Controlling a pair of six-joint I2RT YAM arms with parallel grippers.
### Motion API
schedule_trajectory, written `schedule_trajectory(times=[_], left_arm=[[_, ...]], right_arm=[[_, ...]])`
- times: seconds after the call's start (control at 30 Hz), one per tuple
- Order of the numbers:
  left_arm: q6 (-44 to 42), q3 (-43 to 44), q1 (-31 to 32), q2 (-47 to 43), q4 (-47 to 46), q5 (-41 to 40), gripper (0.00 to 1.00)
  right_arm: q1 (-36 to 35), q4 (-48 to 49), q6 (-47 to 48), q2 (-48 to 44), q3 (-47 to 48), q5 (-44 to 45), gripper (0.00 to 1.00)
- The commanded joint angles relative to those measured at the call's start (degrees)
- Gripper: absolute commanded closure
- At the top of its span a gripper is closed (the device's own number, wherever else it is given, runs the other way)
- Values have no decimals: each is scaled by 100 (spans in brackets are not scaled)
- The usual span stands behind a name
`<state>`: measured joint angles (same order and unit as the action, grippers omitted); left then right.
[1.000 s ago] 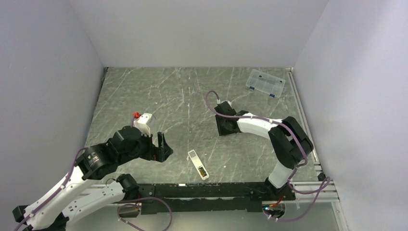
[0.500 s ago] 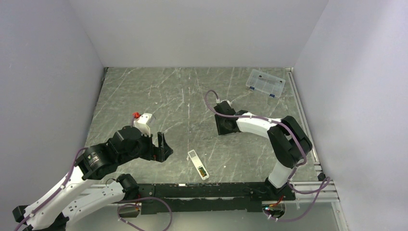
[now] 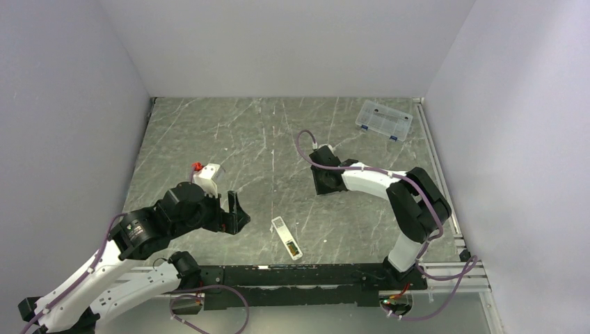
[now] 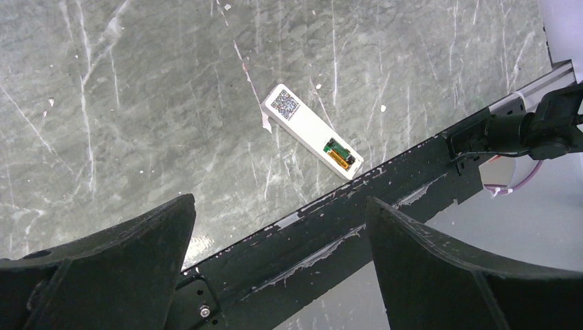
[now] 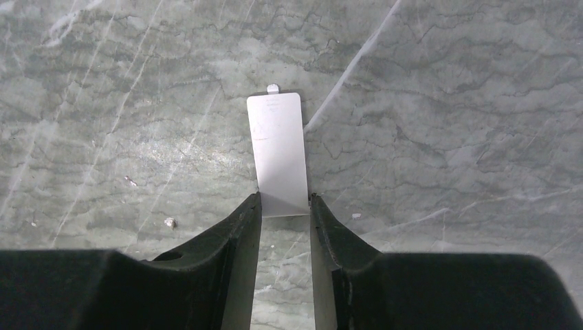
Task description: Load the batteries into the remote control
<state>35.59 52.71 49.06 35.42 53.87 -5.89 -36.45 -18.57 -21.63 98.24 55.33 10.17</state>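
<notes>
The remote control (image 3: 285,236) (image 4: 308,129) lies back side up near the table's front edge. Two batteries, one green and one orange (image 4: 340,152), sit in the recess at its near end. My left gripper (image 3: 233,212) (image 4: 278,201) hovers open and empty to the left of the remote. My right gripper (image 3: 325,184) (image 5: 284,199) is down at the table farther back, its fingertips pressed against both long edges of a small flat white cover piece (image 5: 277,148) lying on the marble.
A clear compartment box (image 3: 383,120) stands at the back right corner. The black mounting rail (image 4: 357,220) runs along the near table edge just below the remote. White walls enclose the table on three sides.
The right gripper's jaws have narrowed onto the sides of the white cover piece. The left arm and the remote have not moved.
</notes>
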Motion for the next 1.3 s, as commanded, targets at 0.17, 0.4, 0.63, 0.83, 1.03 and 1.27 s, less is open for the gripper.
schedule_trajectory(times=[0.17, 0.4, 0.63, 0.83, 1.03, 1.27], left_arm=[[-17, 20, 12, 61, -173, -6, 1], [-20, 18, 16, 98, -168, 1, 1], [-11, 20, 8, 100, -169, 6, 1], [-12, 11, 10, 88, -176, 16, 1], [-36, -6, 14, 82, -221, 39, 1], [-35, 2, 11, 90, -203, 60, 1]], right_arm=[[-161, -238, -128, -127, -276, 13, 77], [-338, -357, -352, -659, -637, -103, 78], [-899, -734, -769, -1493, -1011, 4, 78], [-1353, -1136, -1258, -2355, -1376, -40, 78], [-1532, -1304, -1659, -2866, -1596, 165, 60], [-1373, -1048, -1455, -1994, -852, 686, 50]])
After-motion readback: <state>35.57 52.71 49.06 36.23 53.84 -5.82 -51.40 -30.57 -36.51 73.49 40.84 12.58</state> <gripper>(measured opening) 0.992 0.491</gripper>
